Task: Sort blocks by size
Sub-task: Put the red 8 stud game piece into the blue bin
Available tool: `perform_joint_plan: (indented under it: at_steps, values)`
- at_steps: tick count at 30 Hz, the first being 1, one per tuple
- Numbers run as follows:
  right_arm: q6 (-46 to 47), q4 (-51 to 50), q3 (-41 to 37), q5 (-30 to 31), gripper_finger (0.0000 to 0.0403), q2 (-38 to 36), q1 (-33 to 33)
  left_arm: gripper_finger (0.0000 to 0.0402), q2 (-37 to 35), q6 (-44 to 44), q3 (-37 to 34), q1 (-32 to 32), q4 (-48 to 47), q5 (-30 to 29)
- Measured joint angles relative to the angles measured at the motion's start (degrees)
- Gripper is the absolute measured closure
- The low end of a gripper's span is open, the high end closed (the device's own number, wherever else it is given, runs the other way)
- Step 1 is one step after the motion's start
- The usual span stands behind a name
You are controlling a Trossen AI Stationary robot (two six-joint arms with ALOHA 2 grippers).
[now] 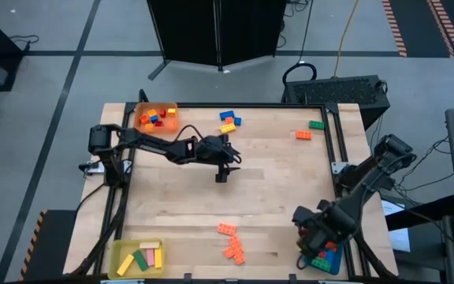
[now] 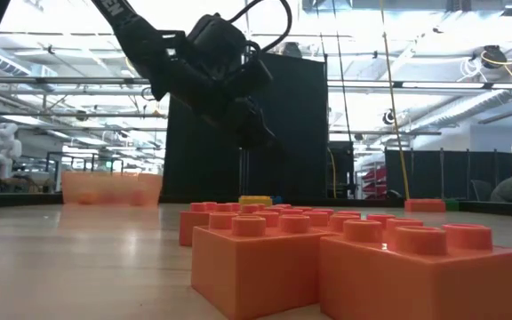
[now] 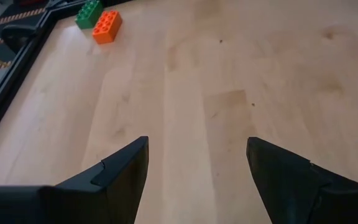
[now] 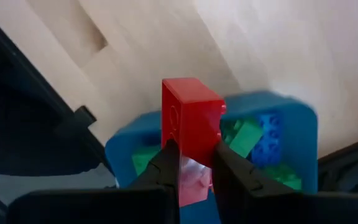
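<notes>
My right gripper point(image 1: 320, 246) hangs at the table's near right corner, shut on a red block point(image 4: 190, 112) above the blue tray point(image 4: 304, 127), which holds green and blue blocks. My left gripper point(image 3: 197, 149) stands open well above bare wood near the table's middle point(image 1: 222, 171), with nothing between its fingers. Loose blocks lie on the table: an orange cluster point(image 1: 231, 241) near the front edge, a blue and yellow group point(image 1: 228, 120) at the back, and a green block point(image 3: 89, 12) beside an orange one point(image 3: 107, 26) at the back right. My right gripper pinches the red block between its two fingers, on two opposite sides point(image 4: 188, 142) at the end nearest the wrist. The fingers point down from above. The block sticks out past the fingertips, lifted clear over the blue tray.
An orange tray point(image 1: 143, 125) with small blocks stands at the back left. A yellow tray point(image 1: 121, 256) with long blocks stands at the near left. A black frame point(image 1: 333, 138) borders the table's right side. Open wood lies between the block groups.
</notes>
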Motion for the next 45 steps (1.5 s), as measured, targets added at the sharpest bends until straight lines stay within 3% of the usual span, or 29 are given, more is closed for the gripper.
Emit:
perform_joint_plan:
  at_steps: [19,30,38,45]
  values:
    - [15.8,4.2,0.0,-0.2,0.0354,2.8,10.4,0.0130,0.0,-2.9,0.0,-1.3,-0.8,0.0]
    - [17.4,3.6,0.0,0.3,0.0334,6.5,11.0,0.0130,0.0,-2.8,0.0,-1.8,-0.3,0.0]
    - [16.7,2.8,0.0,4.2,0.0324,7.0,11.0,0.0130,0.0,-2.9,0.0,-1.8,0.1,0.0]
    - [17.0,3.2,0.0,1.7,0.0300,7.0,11.0,0.0130,0.0,-2.9,0.0,-1.9,0.0,0.0]
